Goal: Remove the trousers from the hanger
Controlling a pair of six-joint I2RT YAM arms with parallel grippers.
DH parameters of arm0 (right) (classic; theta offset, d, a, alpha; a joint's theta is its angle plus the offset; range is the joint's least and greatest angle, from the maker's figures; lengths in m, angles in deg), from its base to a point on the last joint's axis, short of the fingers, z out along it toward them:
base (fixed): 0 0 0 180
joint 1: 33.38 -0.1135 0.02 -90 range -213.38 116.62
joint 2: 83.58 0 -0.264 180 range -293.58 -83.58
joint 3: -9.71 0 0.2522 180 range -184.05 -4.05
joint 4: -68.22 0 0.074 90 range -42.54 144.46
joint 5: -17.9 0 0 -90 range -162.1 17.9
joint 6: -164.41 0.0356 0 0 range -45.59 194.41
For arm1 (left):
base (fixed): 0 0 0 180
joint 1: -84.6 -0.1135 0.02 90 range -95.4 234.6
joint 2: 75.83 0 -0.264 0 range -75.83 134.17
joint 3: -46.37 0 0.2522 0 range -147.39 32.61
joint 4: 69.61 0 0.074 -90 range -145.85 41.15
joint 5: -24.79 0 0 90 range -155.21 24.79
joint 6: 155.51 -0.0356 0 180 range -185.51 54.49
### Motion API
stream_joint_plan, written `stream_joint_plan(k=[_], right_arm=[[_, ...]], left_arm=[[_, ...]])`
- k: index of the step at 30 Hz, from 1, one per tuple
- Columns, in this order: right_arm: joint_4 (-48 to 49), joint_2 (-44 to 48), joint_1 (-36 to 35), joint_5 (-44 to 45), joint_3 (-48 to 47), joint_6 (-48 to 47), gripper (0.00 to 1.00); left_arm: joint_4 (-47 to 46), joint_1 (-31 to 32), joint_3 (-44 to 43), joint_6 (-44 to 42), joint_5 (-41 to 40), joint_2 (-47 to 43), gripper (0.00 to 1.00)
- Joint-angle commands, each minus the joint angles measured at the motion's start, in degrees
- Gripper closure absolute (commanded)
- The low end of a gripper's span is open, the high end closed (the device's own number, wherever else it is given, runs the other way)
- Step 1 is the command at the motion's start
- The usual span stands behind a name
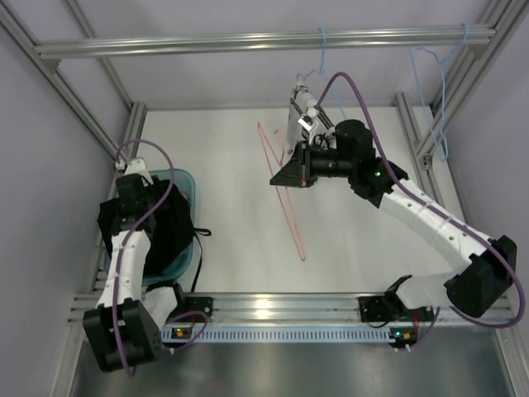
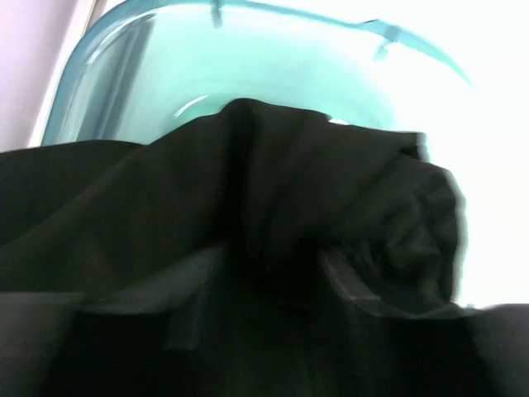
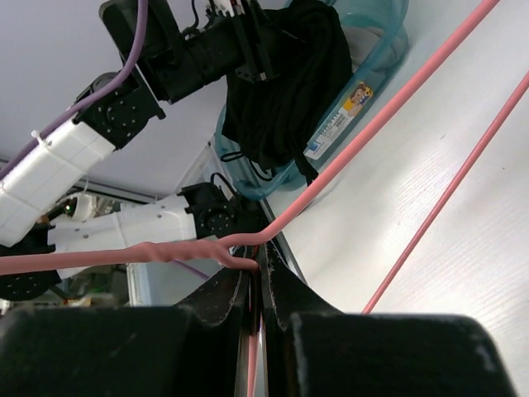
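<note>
The right jaws pinch the thin pink wire hanger (image 3: 178, 251), well apart from the tub (image 2: 273, 66). The left jaws open above soft black trousers (image 2: 248, 248) bunched over that smooth blue-green plastic tub.

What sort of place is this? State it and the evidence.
Probably a robot lab test cell: an aluminium-profile frame encloses a white table, with left arm and right arm bolted at its edge.

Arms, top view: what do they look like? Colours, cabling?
Left arm and right arm: white links, black joint housings and bases. A purple cable loops along each. Right claw: black, two wedge-shaped fingers.
</note>
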Motion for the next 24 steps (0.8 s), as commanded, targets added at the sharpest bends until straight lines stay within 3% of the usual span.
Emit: stream_joint_plan(k=[1,5,9,10,13,20,24], right_arm=[[-0.40,5.00,-0.58,-2.29,-2.65,-4.05,1.00],[-0.84,6.94,-0.58,-5.19,-1.68,-5.81,1.00],[-2.42,7.91,-1.02,-9.32,-1.15,-8.97,1.00],[-3.47,8.00,-1.37,-10.98,-0.98,-10.28,1.00],[-5.66,7.56,-2.51,-13.19,-1.24,-13.27,1.00],[-8.57,3.00,-7.34,-13.90,-5.62,-17.76,1.00],[-8.58,-1.13,-8.84,-14.16,-8.70,-17.86,1.00]], left_arm=[[2.95,-0.32,-3.62,1.85,7.21,-6.06,0.41],[7.79,-0.32,-7.40,-1.31,21.18,-15.55,0.17],[8.06,-0.23,-10.92,-7.80,42.00,-24.08,0.10],[8.06,-0.32,-11.88,-8.69,50.92,-24.45,0.07],[8.06,-0.23,-15.40,-11.85,62.21,-24.27,0.04],[7.89,-0.23,-16.29,-30.81,76.47,-24.62,0.05],[7.89,-0.23,-16.46,-38.74,78.16,-24.63,0.05]])
